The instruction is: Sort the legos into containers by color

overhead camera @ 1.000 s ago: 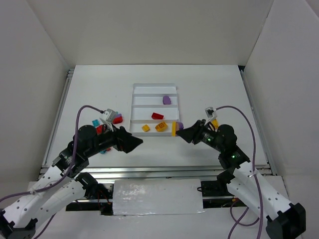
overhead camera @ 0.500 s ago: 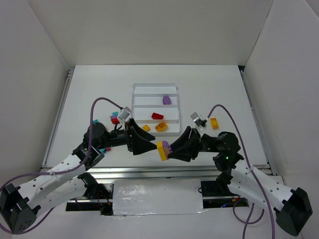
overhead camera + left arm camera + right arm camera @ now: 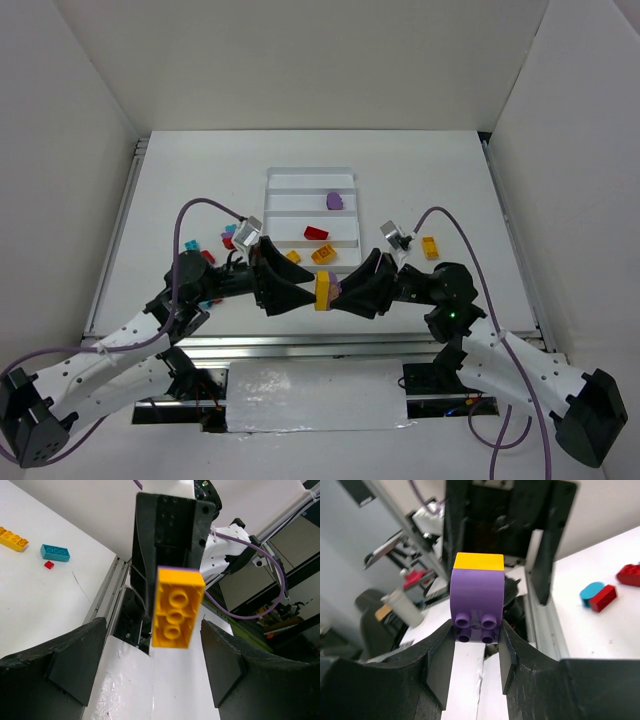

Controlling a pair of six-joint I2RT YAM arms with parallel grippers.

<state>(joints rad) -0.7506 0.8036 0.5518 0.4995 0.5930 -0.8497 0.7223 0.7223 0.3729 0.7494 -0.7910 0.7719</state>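
Observation:
My right gripper (image 3: 343, 295) is shut on a purple brick (image 3: 476, 602) that has a yellow brick (image 3: 479, 561) stuck on its far end. It holds the pair (image 3: 323, 290) above the table's front edge. My left gripper (image 3: 303, 294) is open and faces it, its fingers (image 3: 60, 665) standing on either side of the yellow brick (image 3: 177, 607) without touching it. The white tray (image 3: 268, 200) holds a purple brick (image 3: 334, 200), a red brick (image 3: 317, 233) and two yellow-orange bricks (image 3: 323, 254).
Loose red and teal bricks (image 3: 228, 240) lie left of the tray, and they also show in the right wrist view (image 3: 597, 594). A yellow brick (image 3: 430, 247) lies right of the tray. The left wrist view shows a yellow brick (image 3: 12, 537) and a teal brick (image 3: 55, 552).
My right gripper has carried the purple-and-yellow pair from the tray's corner to the front centre. My left gripper has swung in to meet it, open around the yellow brick.

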